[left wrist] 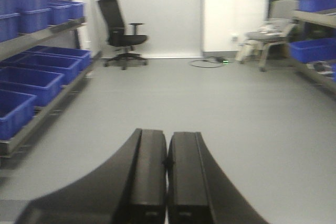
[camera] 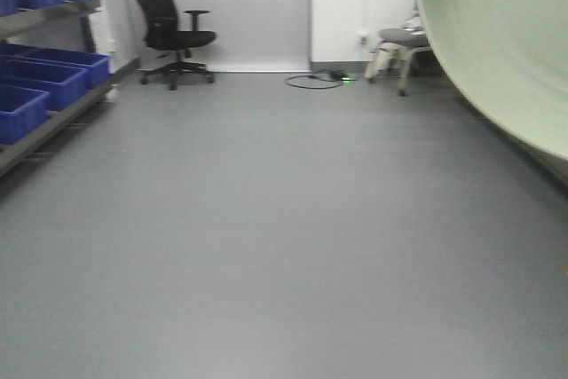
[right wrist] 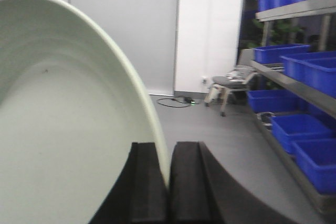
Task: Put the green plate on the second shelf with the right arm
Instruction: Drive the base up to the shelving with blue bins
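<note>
The green plate (right wrist: 63, 119) fills the left half of the right wrist view, held on edge. My right gripper (right wrist: 168, 153) is shut on its rim, one black finger inside the plate and one outside. In the front view the same green plate (camera: 497, 42) hangs large in the upper right corner, above the floor. My left gripper (left wrist: 167, 145) is shut with nothing between its fingers, pointing over bare grey floor. Shelves (right wrist: 294, 80) with blue bins run along the right side of the right wrist view.
Shelving with blue bins (camera: 35, 86) lines the left wall. A black office chair (camera: 173, 28) stands at the back left. A grey chair (camera: 399, 46) and a cable loop (camera: 312, 81) lie near the far wall. Grey floor (camera: 266, 219) spreads ahead.
</note>
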You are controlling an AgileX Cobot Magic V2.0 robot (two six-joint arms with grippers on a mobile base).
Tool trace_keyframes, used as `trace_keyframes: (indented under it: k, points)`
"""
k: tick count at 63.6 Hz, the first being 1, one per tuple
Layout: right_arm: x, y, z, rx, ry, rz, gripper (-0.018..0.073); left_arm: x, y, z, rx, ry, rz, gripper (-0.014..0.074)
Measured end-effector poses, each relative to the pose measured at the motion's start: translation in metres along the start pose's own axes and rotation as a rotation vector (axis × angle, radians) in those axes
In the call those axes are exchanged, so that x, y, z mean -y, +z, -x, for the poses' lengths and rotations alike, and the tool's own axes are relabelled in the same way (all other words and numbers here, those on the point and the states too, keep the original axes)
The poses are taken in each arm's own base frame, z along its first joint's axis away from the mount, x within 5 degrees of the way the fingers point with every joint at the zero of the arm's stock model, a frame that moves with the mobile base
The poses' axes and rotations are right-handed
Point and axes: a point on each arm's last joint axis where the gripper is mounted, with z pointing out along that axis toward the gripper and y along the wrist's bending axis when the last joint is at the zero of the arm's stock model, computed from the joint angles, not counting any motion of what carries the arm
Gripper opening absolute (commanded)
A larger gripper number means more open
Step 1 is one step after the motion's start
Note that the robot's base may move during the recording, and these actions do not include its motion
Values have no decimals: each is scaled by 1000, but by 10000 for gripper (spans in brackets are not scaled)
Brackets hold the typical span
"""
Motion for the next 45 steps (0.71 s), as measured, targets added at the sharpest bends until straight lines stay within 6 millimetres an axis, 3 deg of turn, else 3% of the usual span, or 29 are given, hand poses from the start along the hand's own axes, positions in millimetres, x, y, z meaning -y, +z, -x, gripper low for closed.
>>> trace_keyframes:
  k: [45]
  points:
    - [0,0,0,0,0,0,58,0,0,0,0,0,0,130]
